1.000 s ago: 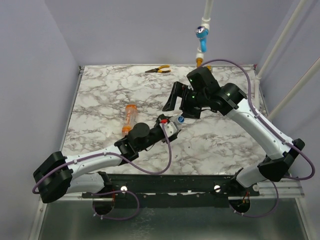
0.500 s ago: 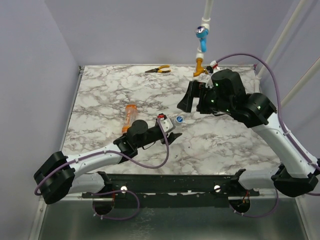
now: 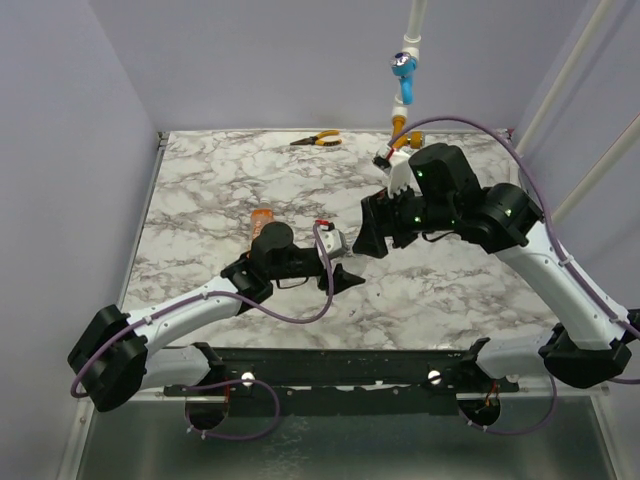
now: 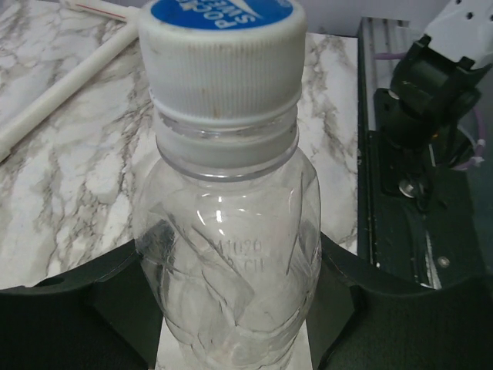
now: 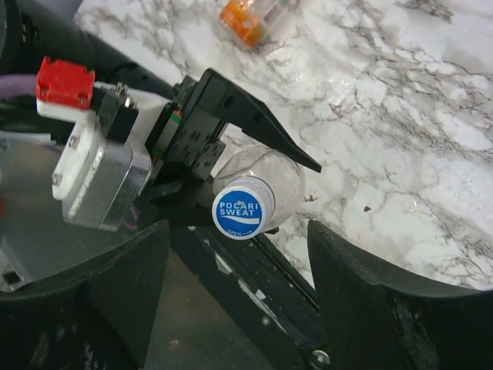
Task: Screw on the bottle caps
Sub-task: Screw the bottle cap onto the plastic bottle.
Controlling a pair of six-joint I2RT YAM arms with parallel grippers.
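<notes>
**A:** What is the left gripper [image 4: 231,327] doing right now?

**B:** It is clamping the small clear plastic bottle [image 4: 231,254] around its belly, with the jaws partly closed and one finger pressing on each side. It is holding the bottle up off the grey-veined marble table [image 3: 200,190], toward the near side, with the neck pointing at the other arm.

**A:** And where is the cap sitting?

**B:** The white ribbed cap with the blue printed top [image 5: 243,208] is sitting on that bottle's neck. I cannot tell whether it is fully tight.

**A:** So what is changing?

**B:** The right gripper [image 5: 239,231] was swinging up and away to the right half a second ago. Now it is coming back in over the cap. Its jaws were at their widest then and are narrowing, but they are still standing open, one finger on either side of the cap and neither touching it.

**A:** What does that mean for the task?

**B:** I am reading it as a re-grip, with the arm letting go, resetting and returning for another twist. The screwing on this bottle is probably still going on.

**A:** Is the other bottle getting any attention?

**B:** No. The slim bottle with orange contents [image 3: 261,216] is lying on the marble behind the left arm, well apart from both grippers.
</notes>
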